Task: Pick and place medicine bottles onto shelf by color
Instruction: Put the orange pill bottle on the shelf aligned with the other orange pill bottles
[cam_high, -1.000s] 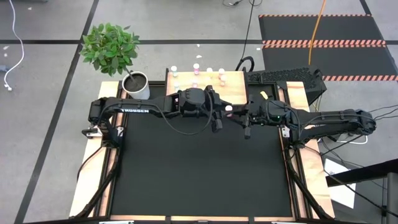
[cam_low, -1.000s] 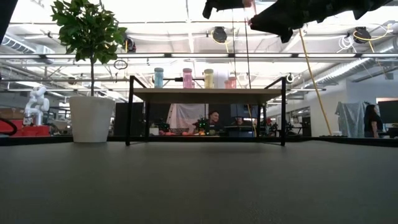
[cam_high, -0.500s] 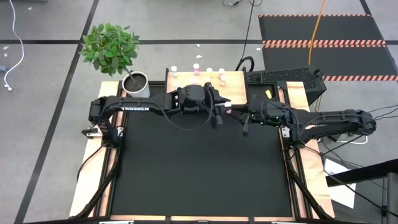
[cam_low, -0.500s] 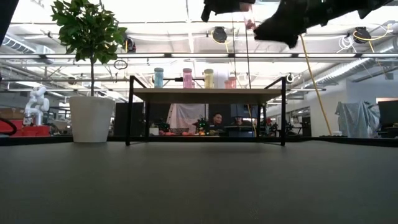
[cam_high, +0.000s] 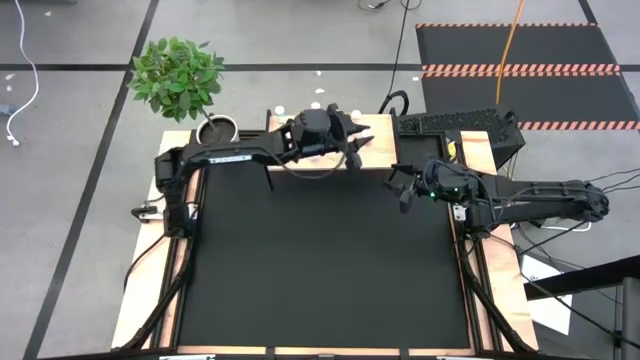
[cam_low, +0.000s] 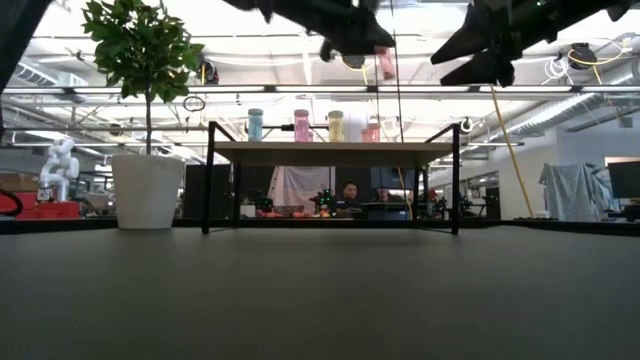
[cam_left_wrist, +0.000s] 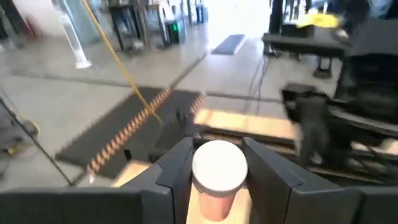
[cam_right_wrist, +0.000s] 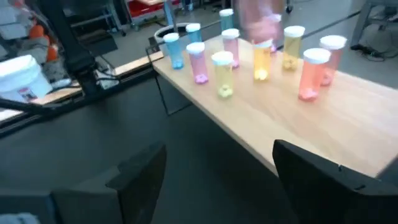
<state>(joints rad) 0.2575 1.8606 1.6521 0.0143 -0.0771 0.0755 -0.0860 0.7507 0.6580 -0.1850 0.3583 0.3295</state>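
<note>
Carrying a pink bottle (cam_left_wrist: 217, 177) pinched in the left gripper (cam_high: 352, 152) above the shelf (cam_high: 378, 128) — not yet set down. Several bottles (cam_right_wrist: 224, 73) stand there already; right gripper (cam_high: 400, 185) hangs spread, empty, beside the shelf.

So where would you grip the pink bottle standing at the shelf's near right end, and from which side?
Grip the pink bottle across its body, just under the white cap, coming level from the shelf's open front edge. It stands upright with another pink bottle close behind it.
</note>
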